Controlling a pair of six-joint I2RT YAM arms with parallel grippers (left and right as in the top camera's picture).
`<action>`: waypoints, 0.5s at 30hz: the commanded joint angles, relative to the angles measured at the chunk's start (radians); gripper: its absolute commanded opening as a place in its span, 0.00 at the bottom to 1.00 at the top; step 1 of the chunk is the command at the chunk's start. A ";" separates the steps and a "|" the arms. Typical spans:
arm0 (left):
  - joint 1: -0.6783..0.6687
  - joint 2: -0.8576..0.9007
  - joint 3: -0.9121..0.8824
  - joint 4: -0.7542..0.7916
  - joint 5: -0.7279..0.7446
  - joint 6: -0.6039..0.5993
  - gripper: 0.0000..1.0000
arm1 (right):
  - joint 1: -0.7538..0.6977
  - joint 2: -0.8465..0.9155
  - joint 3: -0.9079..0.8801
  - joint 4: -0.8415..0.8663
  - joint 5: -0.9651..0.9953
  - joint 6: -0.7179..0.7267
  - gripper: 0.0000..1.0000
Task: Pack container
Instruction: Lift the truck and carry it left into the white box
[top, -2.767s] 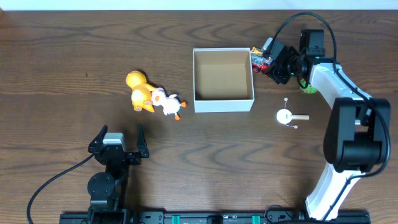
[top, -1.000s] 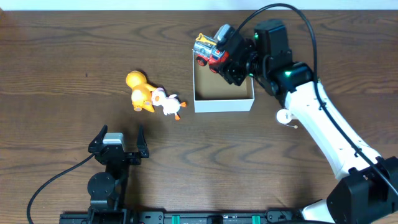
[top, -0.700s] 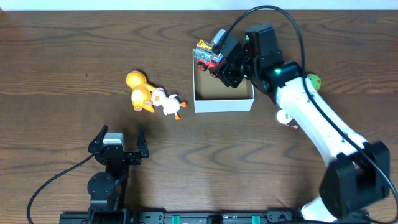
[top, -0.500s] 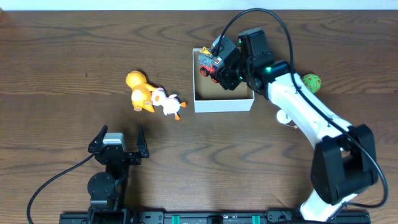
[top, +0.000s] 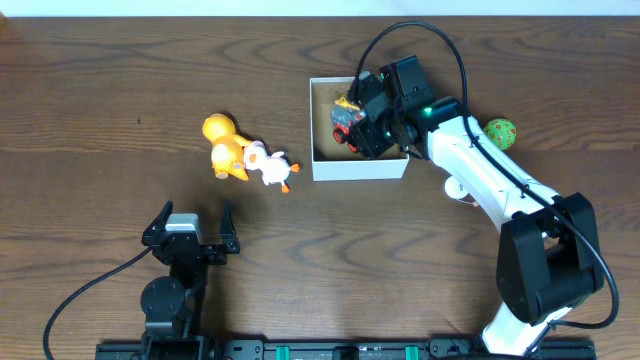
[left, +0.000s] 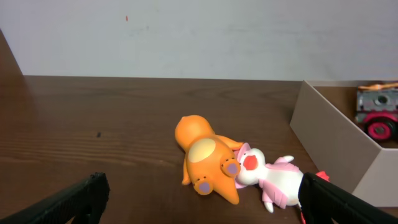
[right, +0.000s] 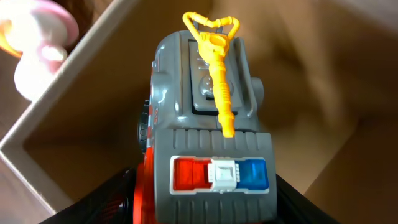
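The container (top: 330, 170) is a small square cardboard box with white walls and a brown inside, at the table's upper middle. My right gripper (top: 352, 124) is inside it, shut on a grey and red toy truck (right: 208, 143) with a yellow crane and red-blue lights. The truck also shows in the overhead view (top: 346, 116) and in the left wrist view (left: 378, 112). An orange bear toy (top: 224, 147) and a white and pink toy (top: 270, 167) lie left of the box. My left gripper (left: 199, 208) is open and empty, low near the front edge.
A green patterned ball (top: 500, 132) lies right of the box. A small white toy with a wooden peg (top: 460, 187) lies at the box's lower right. The right arm's cable loops above the box.
My right gripper has carried the toy truck from the box's upper right corner left into the box. The left arm has not moved.
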 joint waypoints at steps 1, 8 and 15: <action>0.004 0.000 -0.013 -0.041 -0.011 0.014 0.98 | 0.011 -0.002 0.006 -0.021 -0.002 0.035 0.27; 0.004 0.000 -0.013 -0.041 -0.011 0.014 0.98 | 0.010 -0.002 0.006 -0.068 -0.001 0.066 0.27; 0.004 0.000 -0.013 -0.041 -0.011 0.014 0.98 | 0.010 -0.002 0.006 -0.044 0.022 0.039 0.30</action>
